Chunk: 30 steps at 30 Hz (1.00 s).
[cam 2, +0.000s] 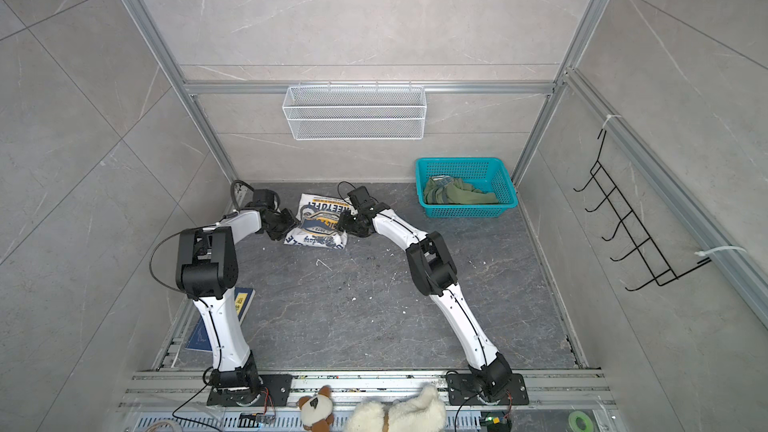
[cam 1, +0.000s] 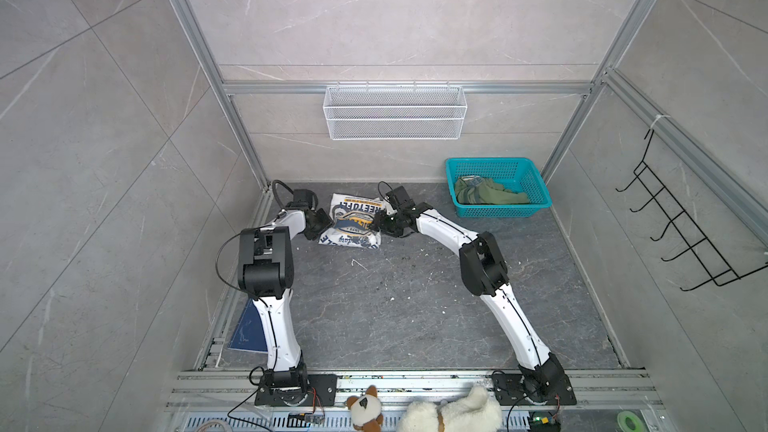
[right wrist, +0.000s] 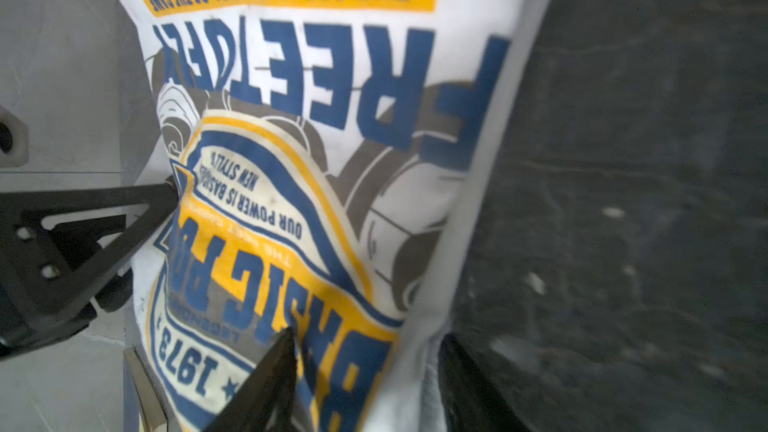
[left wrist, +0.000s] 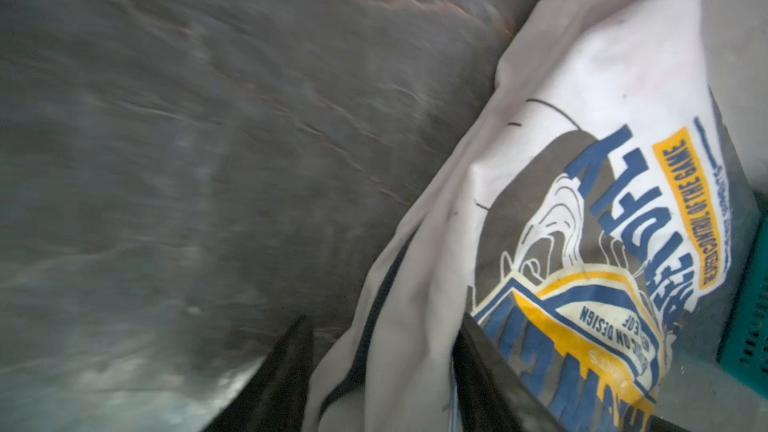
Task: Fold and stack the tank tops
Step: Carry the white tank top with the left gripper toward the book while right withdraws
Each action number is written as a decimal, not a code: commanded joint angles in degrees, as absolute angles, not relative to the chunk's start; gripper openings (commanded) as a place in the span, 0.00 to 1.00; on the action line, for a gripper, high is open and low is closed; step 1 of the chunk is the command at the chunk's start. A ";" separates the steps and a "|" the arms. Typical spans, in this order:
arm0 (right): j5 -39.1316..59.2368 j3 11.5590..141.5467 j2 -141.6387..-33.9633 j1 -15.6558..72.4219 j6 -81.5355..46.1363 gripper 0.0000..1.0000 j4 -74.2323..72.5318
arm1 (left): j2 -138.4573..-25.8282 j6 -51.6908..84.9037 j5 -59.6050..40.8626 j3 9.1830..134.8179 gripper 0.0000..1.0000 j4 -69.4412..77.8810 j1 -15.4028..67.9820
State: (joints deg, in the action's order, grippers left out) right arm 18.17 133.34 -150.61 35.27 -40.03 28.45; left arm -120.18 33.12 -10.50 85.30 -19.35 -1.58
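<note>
The white tank top (cam 1: 353, 222) (cam 2: 320, 222) lies folded into a small packet at the back of the dark table, its navy-yellow print facing up. My left gripper (cam 1: 321, 221) (cam 2: 287, 222) is at its left edge, and in the left wrist view the gripper (left wrist: 384, 320) stands open astride the folded white edge (left wrist: 415, 284). My right gripper (cam 1: 380, 224) (cam 2: 344, 224) (right wrist: 368, 334) is at the packet's right edge, open, with the printed fold (right wrist: 311, 118) bunched between its fingers. The olive green tank top (cam 1: 486, 195) (cam 2: 457, 193) lies crumpled in the teal basket (cam 1: 498, 211) (cam 2: 469, 211).
A white wire basket (cam 1: 395, 112) hangs on the back wall and a black hook rack (cam 1: 685, 226) on the right wall. A blue book (cam 1: 249, 332) lies by the left arm's base. Plush toys (cam 1: 453, 413) and a green tape roll (cam 1: 628, 421) sit beyond the front rail.
</note>
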 commanded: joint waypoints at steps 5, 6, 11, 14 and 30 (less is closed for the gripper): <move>12.05 139.52 -144.79 34.47 -35.39 0.74 42.51 | -106.73 32.55 2.34 88.81 0.68 -33.23 -0.08; 10.93 136.65 -142.12 34.45 -34.45 0.74 42.37 | -104.58 31.99 3.65 88.20 0.68 -34.05 0.88; 7.73 113.31 -123.72 34.21 -31.78 0.75 33.08 | -101.41 24.70 7.98 89.50 0.72 -37.57 11.38; 4.10 98.11 -111.69 33.60 -31.29 0.76 28.06 | -103.44 21.71 9.47 91.24 0.73 -38.43 17.58; -1.03 59.11 -70.13 30.81 -29.31 0.78 29.98 | -131.94 13.31 32.57 113.52 0.71 -46.01 28.99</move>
State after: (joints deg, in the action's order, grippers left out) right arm -0.05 61.19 -73.43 30.76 -30.79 28.01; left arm -131.07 16.01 25.32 109.71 -43.55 29.47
